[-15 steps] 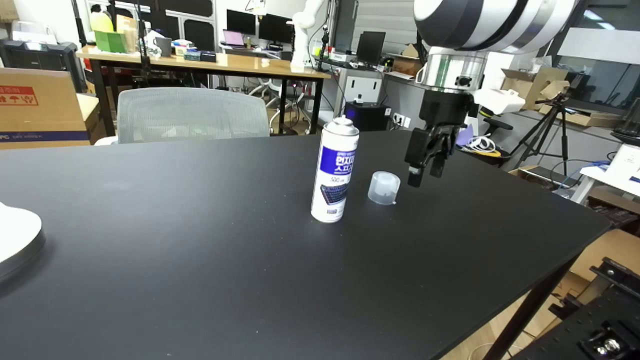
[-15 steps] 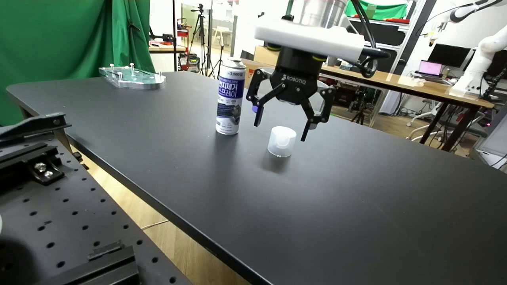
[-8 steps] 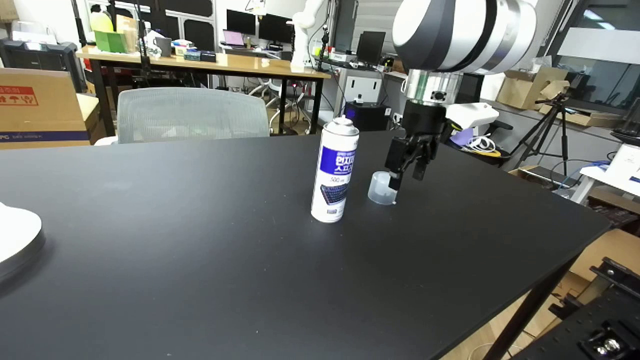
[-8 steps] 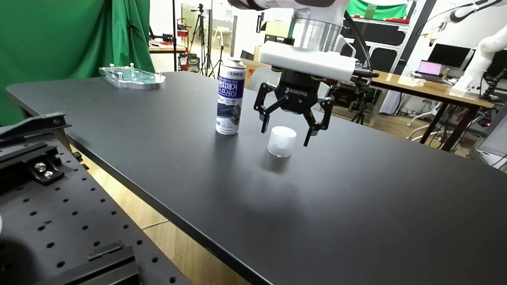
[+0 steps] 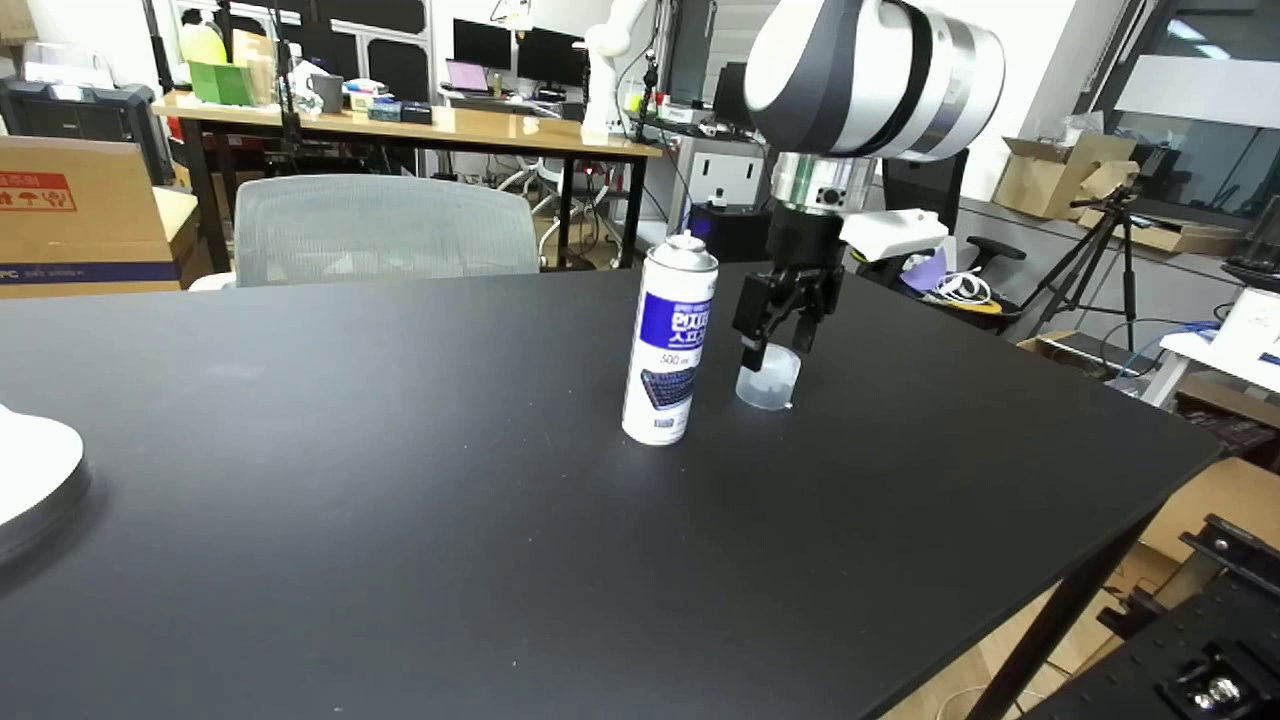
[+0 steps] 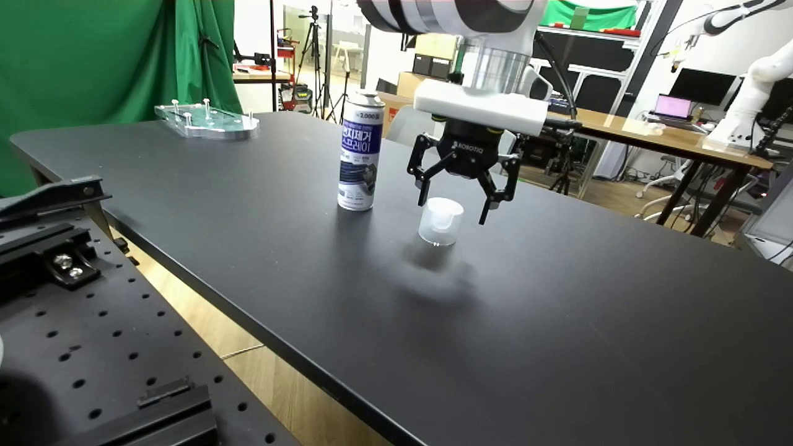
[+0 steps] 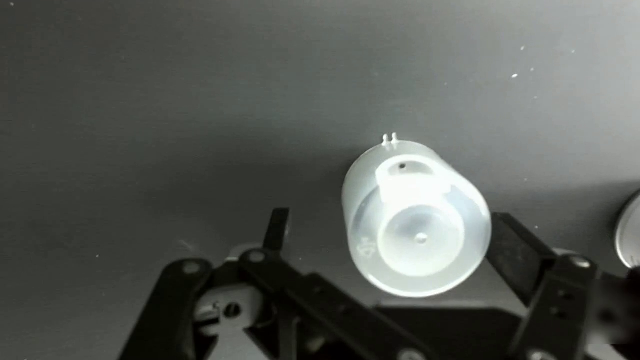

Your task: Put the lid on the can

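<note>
Jutting into an exterior view near 9 o'clock, a white round-edged object (image 5: 38, 465), cut off by the border, sits well apart from the upright can (image 5: 670, 345); the claw (image 5: 778, 350) hangs at the can's 3 o'clock, partly covering the upper rim of the lid (image 5: 768, 388). The table (image 5: 400, 500) is matte black with pale specks, and beyond it come a mesh chair (image 5: 385, 230) at 10 o'clock, a cardboard box (image 5: 85, 235) between 9 and 10, a wooden desk (image 5: 480, 122) at 11 and a tripod (image 5: 1117, 205) between 2 and 3. The can is white with a blue band. In an exterior view, a clear slab (image 6: 214, 122) with white pegs lies at 10 o'clock before a green curtain (image 6: 93, 80), and a perforated black plate (image 6: 124, 344) fills 8 o'clock. The claw is released, its fingers (image 6: 485, 214) splayed wide to either side of the lid, which stands on the tabletop between the can's 4 and 5 o'clock. In the wrist view, one finger keeps a gap at the lid's 9 o'clock; the other is right by its edge near 4, touching or not I cannot tell. The lid is translucent, with a brighter inner disc and two tiny tabs near 12.
</note>
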Available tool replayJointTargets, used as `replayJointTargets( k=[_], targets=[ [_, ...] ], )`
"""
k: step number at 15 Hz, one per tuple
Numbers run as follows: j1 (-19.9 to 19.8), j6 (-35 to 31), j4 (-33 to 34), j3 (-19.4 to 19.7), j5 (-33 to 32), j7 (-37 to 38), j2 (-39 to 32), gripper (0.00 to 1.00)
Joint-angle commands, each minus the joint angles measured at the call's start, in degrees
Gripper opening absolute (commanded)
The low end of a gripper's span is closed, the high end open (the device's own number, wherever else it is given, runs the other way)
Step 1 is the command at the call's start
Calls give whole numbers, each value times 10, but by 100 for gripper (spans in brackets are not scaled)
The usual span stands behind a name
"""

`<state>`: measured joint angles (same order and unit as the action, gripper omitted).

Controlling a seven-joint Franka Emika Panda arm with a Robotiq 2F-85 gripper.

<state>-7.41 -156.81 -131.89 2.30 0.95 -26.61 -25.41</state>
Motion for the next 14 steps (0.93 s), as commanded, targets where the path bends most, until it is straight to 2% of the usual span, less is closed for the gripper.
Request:
replayJointTargets(
  k=[1,4,6,10,14],
  targets=[
    [-7,5,26,-9,-18,32,-17,75],
    [-9,12,29,-16,-16,30,-20,51],
    [-10,17,27,-19,-14,30,-15,40],
    [-1,35,21,-13,-19,47,21,40],
    [0,172,45,-14,-6,66,86,40]
  ],
)
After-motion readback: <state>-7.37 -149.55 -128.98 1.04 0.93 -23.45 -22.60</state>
